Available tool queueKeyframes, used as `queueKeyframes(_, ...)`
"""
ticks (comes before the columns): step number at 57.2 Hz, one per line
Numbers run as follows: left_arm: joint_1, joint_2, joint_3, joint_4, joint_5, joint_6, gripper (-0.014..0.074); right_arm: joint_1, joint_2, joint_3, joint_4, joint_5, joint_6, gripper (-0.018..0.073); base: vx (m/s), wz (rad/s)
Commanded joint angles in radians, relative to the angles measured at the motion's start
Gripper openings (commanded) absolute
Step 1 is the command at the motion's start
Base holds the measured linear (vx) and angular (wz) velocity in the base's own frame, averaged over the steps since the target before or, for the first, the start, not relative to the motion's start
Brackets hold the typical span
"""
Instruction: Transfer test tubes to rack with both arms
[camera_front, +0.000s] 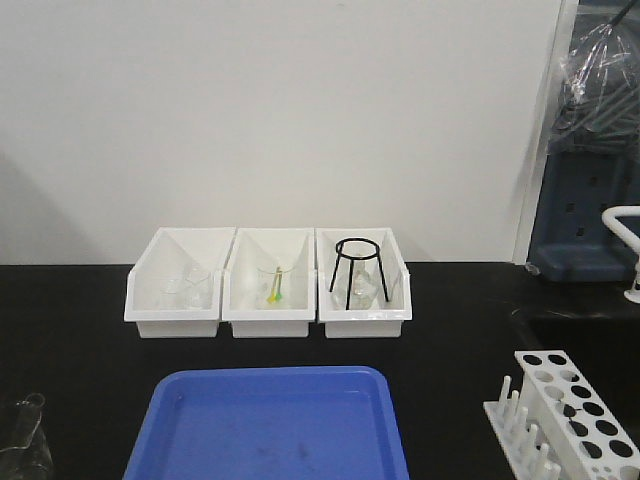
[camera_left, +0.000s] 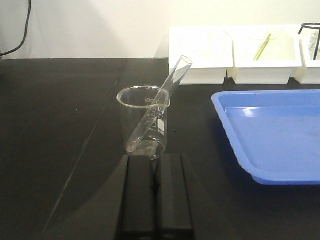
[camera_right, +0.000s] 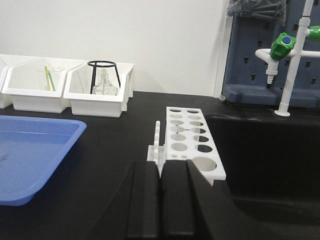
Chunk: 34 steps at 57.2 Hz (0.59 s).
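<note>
— Any writing worth reading here?
— One candidate only. The clear glass beaker just ahead of the left pincer carries a patch of white print on its wall, on the side toward the blue plastic tray. It looks like a scale or a marking field, but it is too small and blurred to give up a single digit or letter.
— And by the right pincer?
— Nothing legible. The white plastic rack with round holes straight ahead of it shows no lettering I can read, nor does the green knob on the tap far ahead and to its right.
</note>
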Motion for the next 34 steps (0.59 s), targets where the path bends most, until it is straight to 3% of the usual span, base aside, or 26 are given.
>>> queueKeyframes(1,0.001,-0.011,-0.031,-0.005,-0.083,-0.004,-0.0004,-0.006,-0.002,0.013,-0.002,-0.082,-0.002,-0.0008,0.1,-0.03)
queueKeyframes(34,0.001,-0.011,-0.031,-0.005,-0.083,-0.004,-0.0004,-0.006,-0.002,0.013,-0.002,-0.082,-0.002,-0.0008,0.07,-0.01)
